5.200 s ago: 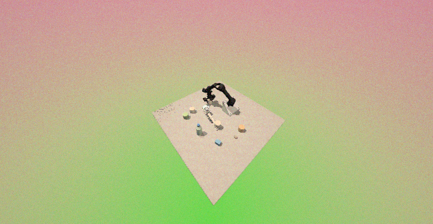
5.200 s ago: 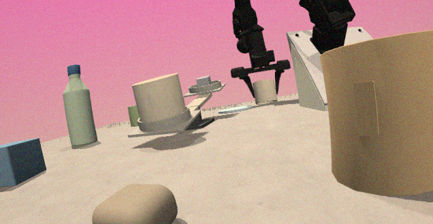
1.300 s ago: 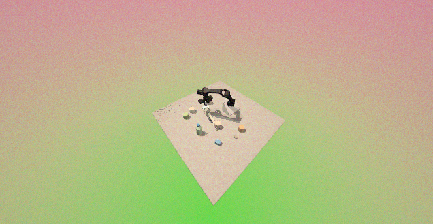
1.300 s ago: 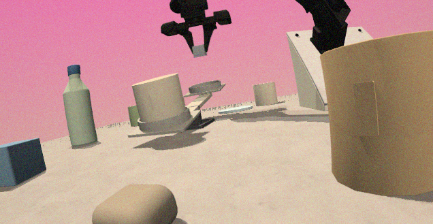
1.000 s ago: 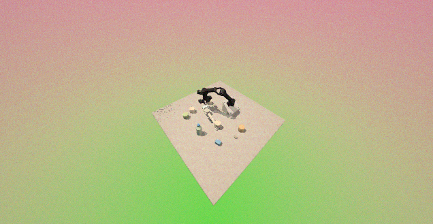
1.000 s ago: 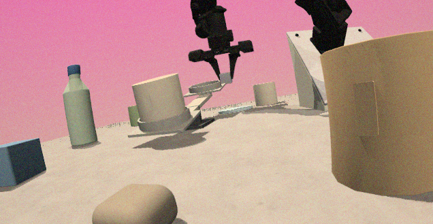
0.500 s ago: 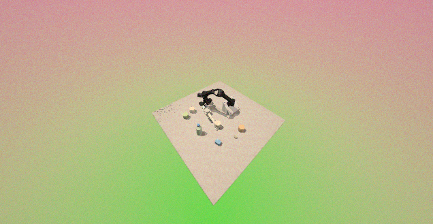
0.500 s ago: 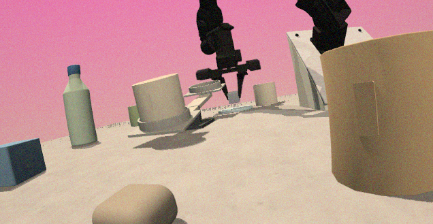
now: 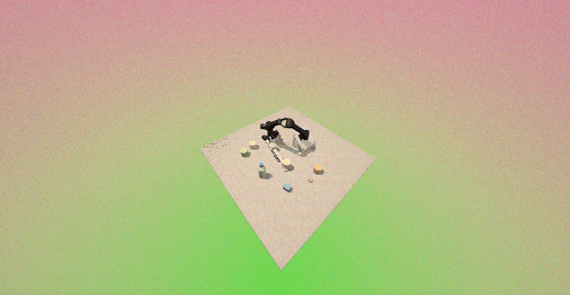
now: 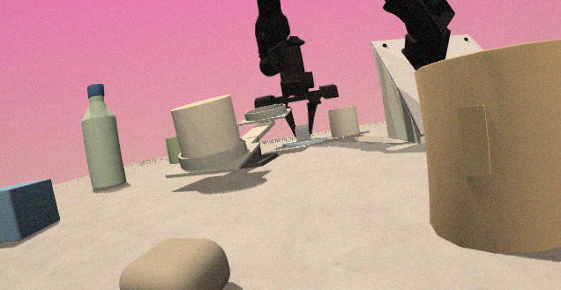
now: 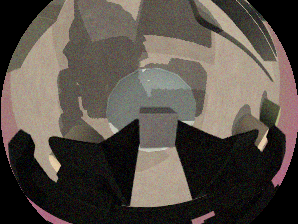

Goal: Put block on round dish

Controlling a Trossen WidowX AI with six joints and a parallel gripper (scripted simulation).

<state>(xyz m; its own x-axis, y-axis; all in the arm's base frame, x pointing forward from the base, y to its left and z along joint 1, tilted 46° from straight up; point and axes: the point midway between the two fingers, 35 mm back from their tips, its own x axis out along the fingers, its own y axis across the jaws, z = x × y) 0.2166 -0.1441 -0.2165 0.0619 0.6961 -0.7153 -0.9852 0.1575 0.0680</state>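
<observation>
My gripper [image 10: 302, 133] [image 11: 156, 123] points down and is shut on a small grey block [image 10: 303, 130] [image 11: 158, 131]. The block is over the pale blue round dish [image 10: 318, 140] [image 11: 122, 102], very low; I cannot tell whether it touches the dish. One cream cup [image 9: 287, 162] [image 10: 205, 126] stands tilted on the lowered end of the balance [image 9: 277, 154] [image 10: 212, 161]. The balance's raised end bears an empty grey ring [image 10: 265, 113]. The other cream cup [image 9: 253, 143] [image 10: 344, 121] stands upright on the table, away from the dish. No cup is above the dish.
A green bottle with a blue cap [image 9: 262, 171] [image 10: 103, 151] stands beside the balance. Also there are a green cylinder [image 9: 244, 152] [image 10: 173, 151], a blue block [image 9: 287, 186] [image 10: 33, 210], an orange cylinder [image 9: 317, 169] [image 10: 507, 151] and a tan rounded lump [image 9: 310, 180] [image 10: 176, 265].
</observation>
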